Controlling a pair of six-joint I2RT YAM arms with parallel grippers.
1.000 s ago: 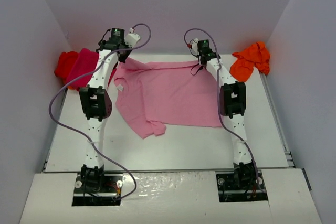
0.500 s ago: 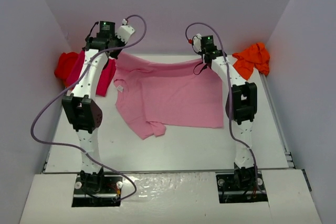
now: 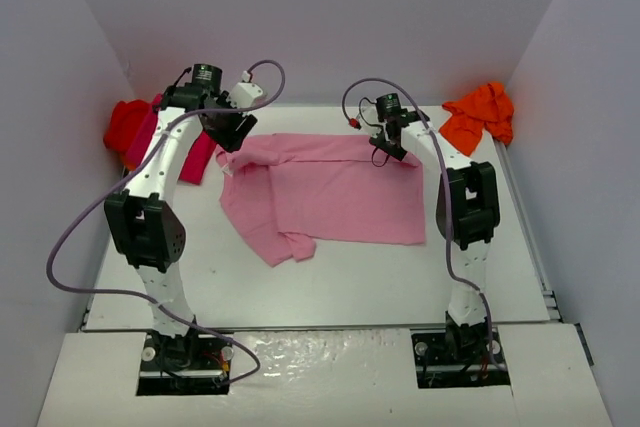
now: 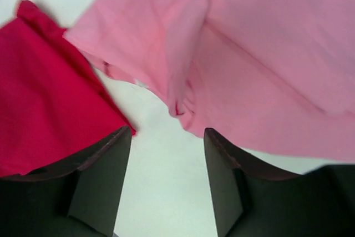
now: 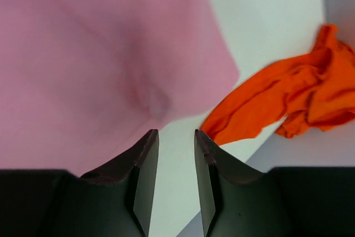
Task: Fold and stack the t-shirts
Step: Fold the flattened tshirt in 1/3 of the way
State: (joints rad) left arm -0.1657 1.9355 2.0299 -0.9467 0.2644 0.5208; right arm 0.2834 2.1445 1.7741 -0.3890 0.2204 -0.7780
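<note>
Overhead, the left arm [image 3: 148,232] rises from the table's [image 3: 350,277] near edge, bows out leftward and bends down at the wrist. Its left gripper [image 3: 232,132] hangs over the far-left corner of the light pink t-shirt [image 3: 330,192], jaws spread and holding nothing. The right arm [image 3: 470,207] stands nearly upright and hooks inward, the right gripper [image 3: 385,150] over the shirt's far-right corner, jaws likewise apart and empty. The pink shirt lies mid-table, rumpled at its left. The magenta t-shirt [image 3: 197,157] and the red t-shirt [image 3: 122,122] sit at the far-left corner, and the orange t-shirt [image 3: 478,114] is bunched at the far-right corner.
</note>
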